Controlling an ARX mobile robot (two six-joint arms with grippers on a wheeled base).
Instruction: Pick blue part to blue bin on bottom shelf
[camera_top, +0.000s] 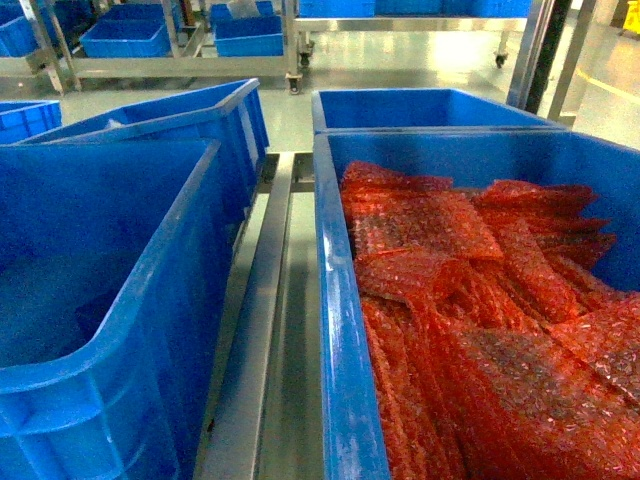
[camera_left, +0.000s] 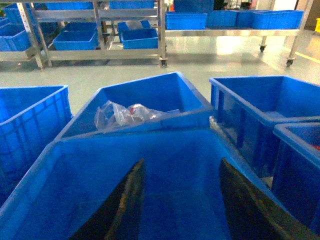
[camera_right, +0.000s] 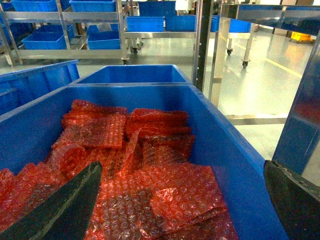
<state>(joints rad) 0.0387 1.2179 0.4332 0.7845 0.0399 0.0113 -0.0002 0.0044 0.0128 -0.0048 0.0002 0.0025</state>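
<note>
No blue part shows in any view, and I cannot tell which rack tier is the bottom shelf. My left gripper (camera_left: 181, 163) is open above a large blue bin (camera_left: 65, 165) whose inside looks bare; its dark fingers (camera_left: 127, 200) hold nothing. My right gripper (camera_right: 182, 167) is wide open over a blue bin (camera_right: 235, 150) full of red bubble-wrap bags (camera_right: 150, 165). Its left finger hangs over the bags and its right finger (camera_right: 295, 200) is outside the bin's right wall. Neither gripper appears in the head view.
The head view shows the bare bin (camera_top: 150, 330) on the left and the bubble-wrap bin (camera_top: 335, 330) on the right, with a steel rail (camera_top: 262, 300) between them. A tilted bin (camera_left: 150, 95) behind holds clear plastic bags (camera_left: 125, 115). Steel racks (camera_left: 100, 52) with blue bins stand far back.
</note>
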